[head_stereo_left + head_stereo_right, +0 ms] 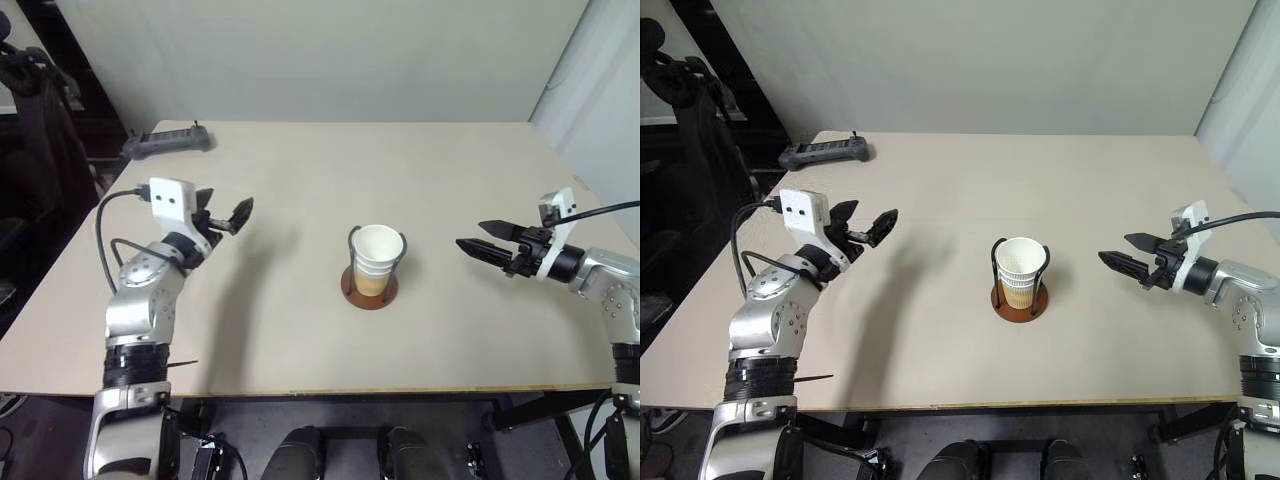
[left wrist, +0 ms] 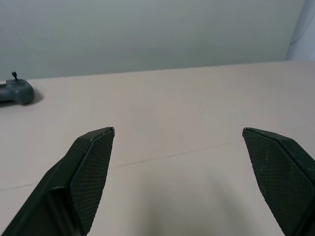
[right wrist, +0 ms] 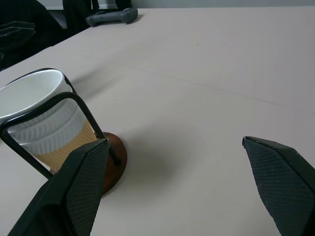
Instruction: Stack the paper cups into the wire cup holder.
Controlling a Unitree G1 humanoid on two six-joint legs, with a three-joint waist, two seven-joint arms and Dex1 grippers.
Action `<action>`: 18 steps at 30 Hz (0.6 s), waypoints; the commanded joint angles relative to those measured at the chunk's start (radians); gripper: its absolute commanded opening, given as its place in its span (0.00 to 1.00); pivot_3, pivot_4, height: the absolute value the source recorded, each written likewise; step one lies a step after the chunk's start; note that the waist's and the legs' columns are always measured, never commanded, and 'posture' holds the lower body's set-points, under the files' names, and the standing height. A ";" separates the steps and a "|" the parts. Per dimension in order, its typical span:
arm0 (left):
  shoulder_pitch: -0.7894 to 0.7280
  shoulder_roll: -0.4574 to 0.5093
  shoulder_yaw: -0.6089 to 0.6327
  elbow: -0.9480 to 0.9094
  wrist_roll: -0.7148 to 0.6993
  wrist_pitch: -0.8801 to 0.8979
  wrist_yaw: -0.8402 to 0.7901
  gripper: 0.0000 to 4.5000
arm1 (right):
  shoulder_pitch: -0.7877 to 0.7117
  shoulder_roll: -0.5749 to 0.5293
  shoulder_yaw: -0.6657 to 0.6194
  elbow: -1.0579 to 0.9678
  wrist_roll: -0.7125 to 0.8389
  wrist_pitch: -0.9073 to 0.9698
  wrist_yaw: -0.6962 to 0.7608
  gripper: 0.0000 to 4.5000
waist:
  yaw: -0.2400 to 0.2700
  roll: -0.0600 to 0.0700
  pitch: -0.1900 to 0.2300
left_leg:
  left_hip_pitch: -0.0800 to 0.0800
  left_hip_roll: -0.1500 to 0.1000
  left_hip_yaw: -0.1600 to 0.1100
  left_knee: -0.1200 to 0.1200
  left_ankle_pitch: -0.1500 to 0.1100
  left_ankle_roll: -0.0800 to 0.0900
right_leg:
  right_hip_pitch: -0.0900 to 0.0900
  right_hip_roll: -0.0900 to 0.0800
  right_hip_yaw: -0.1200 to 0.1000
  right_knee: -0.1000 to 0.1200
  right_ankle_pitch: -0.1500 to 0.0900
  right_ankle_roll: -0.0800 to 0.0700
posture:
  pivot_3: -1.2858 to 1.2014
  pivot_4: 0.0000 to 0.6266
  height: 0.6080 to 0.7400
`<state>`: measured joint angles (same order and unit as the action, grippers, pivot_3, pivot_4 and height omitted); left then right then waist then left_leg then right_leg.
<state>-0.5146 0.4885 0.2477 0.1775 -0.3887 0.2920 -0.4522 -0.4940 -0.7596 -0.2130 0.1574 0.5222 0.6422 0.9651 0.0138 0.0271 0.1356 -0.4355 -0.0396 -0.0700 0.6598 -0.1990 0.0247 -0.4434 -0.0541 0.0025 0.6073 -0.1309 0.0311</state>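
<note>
Right wrist view cuts off my cups point(image 3: 47, 115) in the holder point(image 3: 114, 157); both hands point(image 1: 222, 215) point(image 1: 487, 243) gape empty over the beige worktop point(image 1: 300, 180).

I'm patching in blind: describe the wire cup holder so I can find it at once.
Look at the middle of the pale table, between the two open grippers. There stands the wire cup holder: a round reddish-brown base with dark wire loops rising around the stacked paper cups. The only other item is a dark controller at the far left corner.
</note>
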 commanded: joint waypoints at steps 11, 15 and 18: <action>0.029 0.007 0.053 -0.130 -0.069 0.082 0.015 0.99 | -0.105 -0.006 -0.003 0.046 -0.001 0.020 0.010 1.00 | -0.001 0.000 0.000 | 0.000 0.000 0.000 0.000 -0.001 -0.002 | 0.000 0.000 0.000 0.000 0.000 0.000 | 0.52 0.24 1.00; 0.027 -0.008 0.077 -0.143 -0.111 0.104 0.021 0.99 | -0.101 0.018 -0.013 0.073 -0.037 -0.078 -0.021 1.00 | 0.000 0.000 0.000 | 0.000 0.000 -0.001 -0.001 -0.001 -0.002 | 0.000 0.000 0.000 0.000 0.000 -0.001 | 0.52 0.24 1.00; 0.032 -0.010 0.075 -0.148 -0.115 0.113 0.024 0.99 | -0.099 0.028 0.004 0.081 -0.030 -0.040 -0.035 1.00 | 0.001 0.000 0.000 | 0.000 0.000 -0.001 -0.001 -0.001 -0.002 | 0.000 0.000 0.000 -0.001 0.000 -0.001 | 0.52 0.24 1.00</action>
<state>-0.4814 0.4798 0.3029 0.0809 -0.4900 0.4051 -0.4308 -0.5816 -0.7288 -0.1859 0.2498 0.4848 0.5913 0.9403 0.0146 0.0269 0.1357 -0.4352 -0.0395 -0.0708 0.6581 -0.2005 0.0222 -0.4435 -0.0543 0.0026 0.6065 -0.1308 0.0302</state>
